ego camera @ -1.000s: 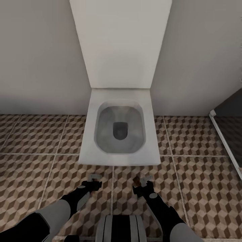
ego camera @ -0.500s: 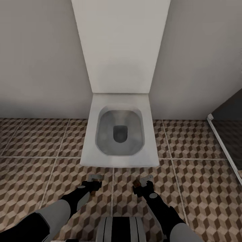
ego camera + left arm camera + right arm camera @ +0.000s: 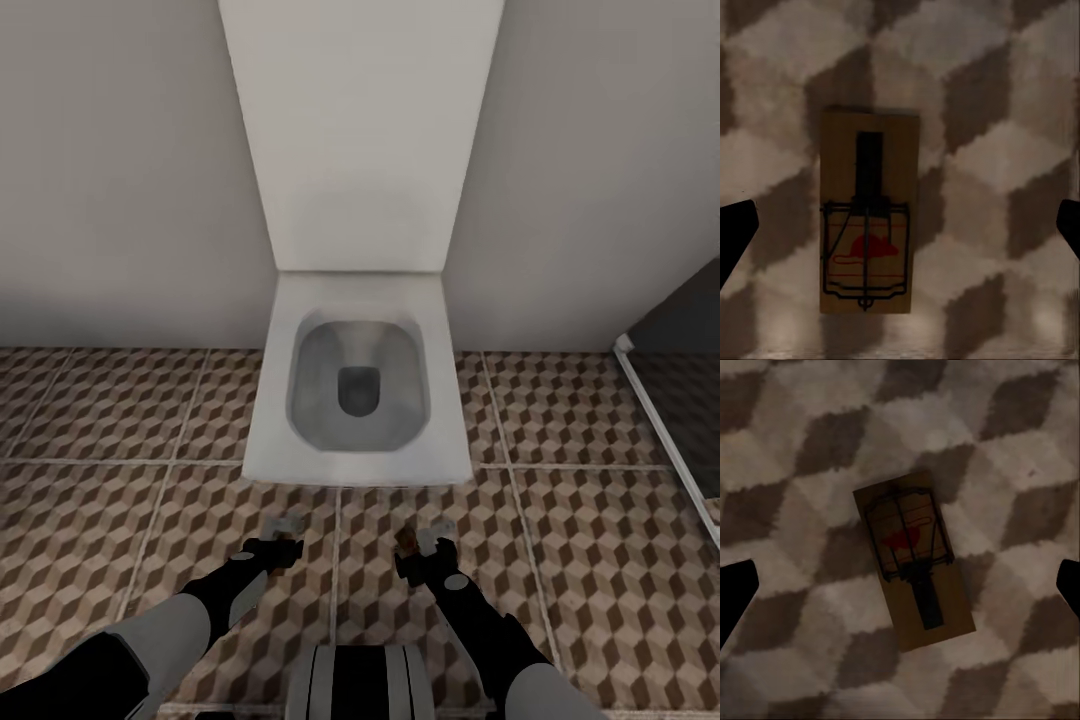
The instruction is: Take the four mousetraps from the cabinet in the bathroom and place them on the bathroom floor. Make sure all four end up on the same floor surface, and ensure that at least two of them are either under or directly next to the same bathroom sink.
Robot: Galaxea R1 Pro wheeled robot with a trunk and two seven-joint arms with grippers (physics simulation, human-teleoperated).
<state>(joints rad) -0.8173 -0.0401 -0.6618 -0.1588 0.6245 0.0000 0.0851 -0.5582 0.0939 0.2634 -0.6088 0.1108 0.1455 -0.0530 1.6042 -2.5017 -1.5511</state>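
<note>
From the head view, the robot faces a white square toilet (image 3: 358,395) set against a pale wall (image 3: 120,170), its lid raised against the wall and its bowl open. The bathroom floor (image 3: 590,560) is tiled in the brown, beige and white cube pattern with pale grout lines; a white frame edge with a dark panel behind it (image 3: 665,420) runs along the right side. Both arms reach forward and down, low over the tiles just in front of the toilet's front edge. The left gripper (image 3: 281,536) is spread wide — in the left wrist view its dark fingertips (image 3: 736,238) stand at opposite edges of the picture, holding nothing, and one mousetrap (image 3: 869,212) lies flat on the cube tiles between them, apart from both tips, with its wire frame and red mouse mark facing up. The right gripper (image 3: 424,541) is likewise released: in the right wrist view its fingertips (image 3: 735,600) sit far apart at the picture's sides, and a second mousetrap (image 3: 913,559) lies flat on the floor between them, turned at a slant to the fingers and touching neither. In the head view a small brown patch shows at the right gripper — too small to identify with certainty.
</note>
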